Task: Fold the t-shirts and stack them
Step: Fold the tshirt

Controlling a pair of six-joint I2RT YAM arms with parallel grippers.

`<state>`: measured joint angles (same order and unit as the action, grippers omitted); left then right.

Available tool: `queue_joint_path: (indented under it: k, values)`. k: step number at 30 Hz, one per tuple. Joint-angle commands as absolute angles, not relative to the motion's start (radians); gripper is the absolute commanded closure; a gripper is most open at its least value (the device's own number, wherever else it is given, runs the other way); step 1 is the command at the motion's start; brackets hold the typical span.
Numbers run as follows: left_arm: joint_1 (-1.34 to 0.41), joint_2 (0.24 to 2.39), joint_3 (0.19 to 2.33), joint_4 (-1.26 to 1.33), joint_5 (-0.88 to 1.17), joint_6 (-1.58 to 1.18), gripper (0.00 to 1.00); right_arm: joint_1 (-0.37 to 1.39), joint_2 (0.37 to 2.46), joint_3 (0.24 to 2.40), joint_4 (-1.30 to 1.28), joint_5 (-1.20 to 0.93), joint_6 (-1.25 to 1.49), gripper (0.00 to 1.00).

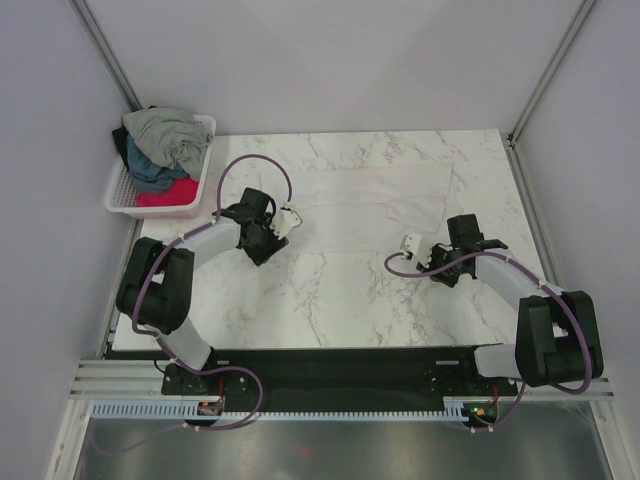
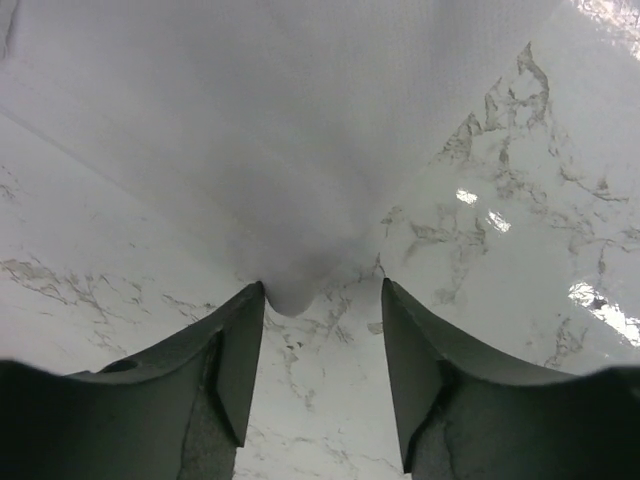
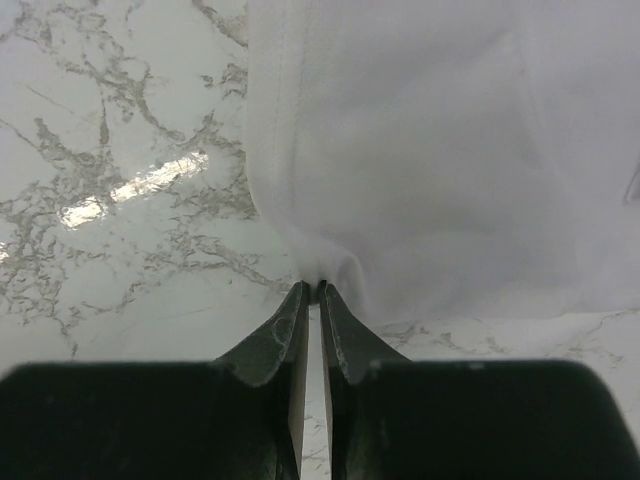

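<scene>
Right gripper (image 3: 320, 288) has its two fingers pressed together on a small pinch of the white t-shirt (image 1: 370, 205), at the near hem of the cloth. The left gripper (image 2: 322, 292) stands with jaws wide apart. A little bump of the same cloth lies on the marble between them, touching the left finger, and it is not yet clamped.

The table (image 1: 330, 300) carries only this one shirt. It lies spread over the far half, mostly flat, with a few soft creases (white on white marble, so its outline is hard to follow from above). I see no finished fold and no stack anywhere. The basket (image 1: 118, 195) at the far left corner holds the others in a loose heap: the grey-green shirt (image 1: 165, 130) on top, the dark teal shirt (image 1: 150, 172) under it, a black one at the left edge, and the red-pink shirt (image 1: 170, 192) at the near side. So I judge the task is at its very beginning: the first shirt is only being taken up, and all the folding and stacking is left to do.

For room, the near half of the table is bare marble between the two arms, which looks like a good place to carry the hem. The far edge runs close behind the shirt, and the right edge is close to the right arm. The basket stands near the left arm on its far side.
</scene>
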<state>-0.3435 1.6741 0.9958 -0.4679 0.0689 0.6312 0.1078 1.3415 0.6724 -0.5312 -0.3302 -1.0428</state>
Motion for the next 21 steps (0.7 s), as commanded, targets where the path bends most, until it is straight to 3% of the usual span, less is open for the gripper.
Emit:
queue_joint_path:
  k: [1, 7, 8, 9, 11, 21]
  values:
    - [-0.339, 1.689, 1.023, -0.440, 0.077, 0.672, 0.44, 0.110, 1.345, 0.712, -0.517, -0.334, -1.037, 0.84]
    - [-0.337, 1.710, 1.037, -0.468, 0.106, 0.655, 0.81, 0.110, 1.339, 0.716, -0.517, -0.333, -1.020, 0.93]
    - [-0.334, 1.709, 1.035, -0.469, 0.104, 0.652, 0.93, 0.110, 1.338, 0.715, -0.515, -0.331, -1.020, 0.94]
    - [-0.334, 1.706, 1.035, -0.477, 0.103, 0.652, 0.98, 0.110, 1.335, 0.719, -0.517, -0.328, -1.016, 0.96]
    - [-0.324, 1.692, 1.034, -0.488, 0.097, 0.641, 0.98, 0.110, 1.321, 0.727, -0.515, -0.316, -0.999, 1.00]
    - [-0.310, 1.585, 1.149, -0.615, 0.138, 0.675, 0.98, 0.101, 1.249, 0.879, -0.518, -0.310, -0.884, 1.00]
